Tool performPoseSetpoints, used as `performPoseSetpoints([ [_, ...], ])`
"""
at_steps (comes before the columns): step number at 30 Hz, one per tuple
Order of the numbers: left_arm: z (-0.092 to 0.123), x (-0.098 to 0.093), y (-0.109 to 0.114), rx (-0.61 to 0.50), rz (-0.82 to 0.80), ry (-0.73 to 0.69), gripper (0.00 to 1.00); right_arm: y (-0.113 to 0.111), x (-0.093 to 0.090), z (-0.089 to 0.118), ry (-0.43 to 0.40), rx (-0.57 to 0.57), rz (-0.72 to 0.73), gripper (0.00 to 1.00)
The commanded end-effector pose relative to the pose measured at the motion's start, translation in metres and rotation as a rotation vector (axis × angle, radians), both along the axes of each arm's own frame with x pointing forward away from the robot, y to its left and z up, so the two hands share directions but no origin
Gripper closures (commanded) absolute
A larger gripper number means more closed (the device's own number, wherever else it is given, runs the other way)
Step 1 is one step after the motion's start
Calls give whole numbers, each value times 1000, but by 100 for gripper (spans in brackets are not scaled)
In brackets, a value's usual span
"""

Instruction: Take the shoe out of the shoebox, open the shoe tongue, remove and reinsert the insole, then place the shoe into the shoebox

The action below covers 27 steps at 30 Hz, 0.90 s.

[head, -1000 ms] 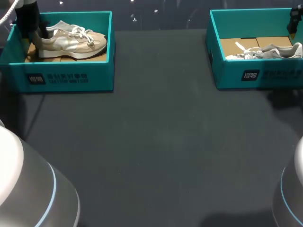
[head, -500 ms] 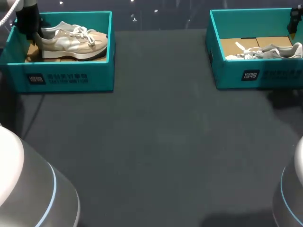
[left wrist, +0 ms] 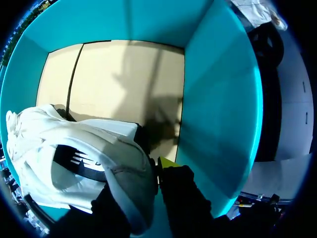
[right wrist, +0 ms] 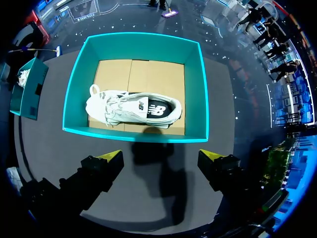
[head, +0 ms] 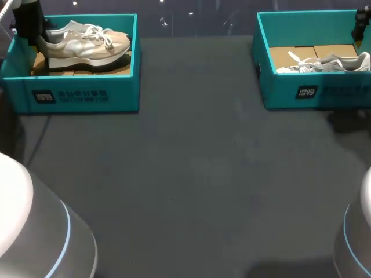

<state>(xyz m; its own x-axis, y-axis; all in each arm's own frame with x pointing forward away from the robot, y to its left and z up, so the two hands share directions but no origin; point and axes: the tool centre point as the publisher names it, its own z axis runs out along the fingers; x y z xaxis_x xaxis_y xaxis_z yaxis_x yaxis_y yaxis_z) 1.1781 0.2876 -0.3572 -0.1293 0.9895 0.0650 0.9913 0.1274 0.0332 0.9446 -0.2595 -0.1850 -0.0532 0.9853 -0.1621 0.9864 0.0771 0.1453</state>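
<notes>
A beige and white shoe [head: 87, 43] hangs tilted in the left teal shoebox [head: 81, 95], heel raised off the cardboard floor. My left gripper [head: 29, 29] is shut on the heel's rim. In the left wrist view the heel [left wrist: 124, 173] sits clamped in my left gripper [left wrist: 156, 168], one finger inside the shoe and one outside. A second, white shoe [right wrist: 133, 110] sits upright in the right teal shoebox [right wrist: 133, 134]. My right gripper [right wrist: 161, 156] hovers open above that box's near wall, holding nothing; the head view shows it at the far right [head: 362, 23].
The two boxes stand at the back left and back right of the dark table [head: 197, 174]. The right shoebox [head: 313, 92] holds its shoe [head: 324, 63] on a cardboard floor. Wide flat table surface lies between and in front of the boxes.
My left gripper has closed on the beige shoe's heel and risen, lifting the shoe off the box floor. The right arm and the white shoe have not moved.
</notes>
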Motion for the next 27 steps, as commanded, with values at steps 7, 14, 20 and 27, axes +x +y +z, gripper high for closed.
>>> performPoseSetpoints([
  [7,45,-5,6,-35,-7,-13,100,0,0,0,0,0,0,0],
  [14,72,-9,7,-39,-12,-33,100,0,0,0,0,0,0,0],
  [20,94,-11,6,-49,-10,-34,100,0,0,0,0,0,0,0],
  [27,122,-18,0,-42,-25,-68,100,0,0,0,0,0,0,0],
])
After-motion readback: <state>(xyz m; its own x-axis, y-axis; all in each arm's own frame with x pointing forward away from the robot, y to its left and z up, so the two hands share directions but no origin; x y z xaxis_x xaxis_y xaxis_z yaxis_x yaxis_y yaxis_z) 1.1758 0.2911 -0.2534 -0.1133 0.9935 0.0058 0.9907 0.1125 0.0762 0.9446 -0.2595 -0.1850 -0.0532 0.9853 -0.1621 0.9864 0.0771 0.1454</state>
